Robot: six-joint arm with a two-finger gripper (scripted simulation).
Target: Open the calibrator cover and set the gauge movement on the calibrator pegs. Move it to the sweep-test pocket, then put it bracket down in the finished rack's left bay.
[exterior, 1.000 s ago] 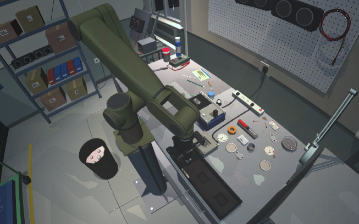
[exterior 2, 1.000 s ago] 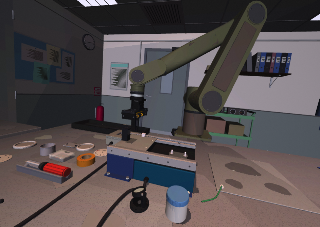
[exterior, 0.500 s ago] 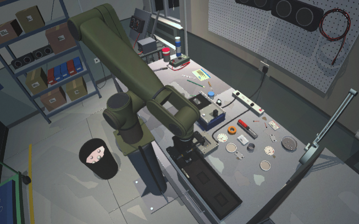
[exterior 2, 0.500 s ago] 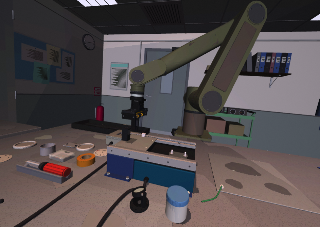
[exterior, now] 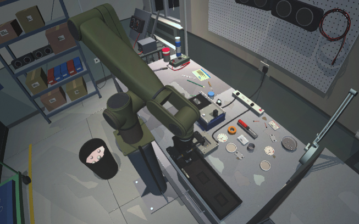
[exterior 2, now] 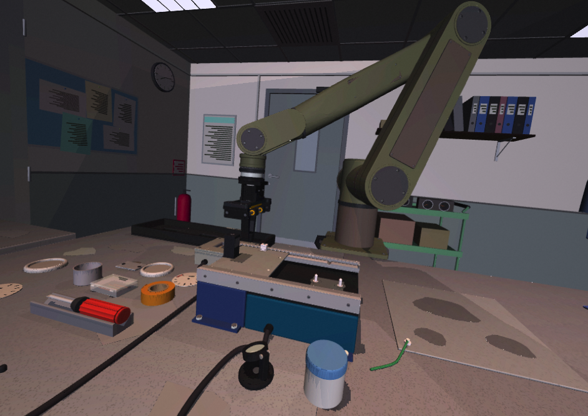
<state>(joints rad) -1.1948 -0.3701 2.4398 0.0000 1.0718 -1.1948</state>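
The gauge movement [exterior: 187,159] is a small dark part in the left bay of the black finished rack [exterior: 203,178], at the bench's near edge. It is mostly hidden under the wrist, and my gripper [exterior: 187,156] is closed on it from above. From the second side camera the gripper [exterior 2: 247,234] reaches down behind the calibrator [exterior 2: 280,289]. The calibrator is a blue box with its cover slid aside, and two white pegs [exterior 2: 327,279] show in the open well. The grey sweep-test pocket [exterior: 207,145] lies between the rack and the calibrator.
The bench's near edge runs along the rack. Dials, rings, an orange tape roll [exterior: 232,129] and a red-handled tool [exterior: 247,128] are scattered to the right. A power strip [exterior: 248,102] and cable lie behind. A blue-lidded jar [exterior 2: 325,373] stands before the calibrator.
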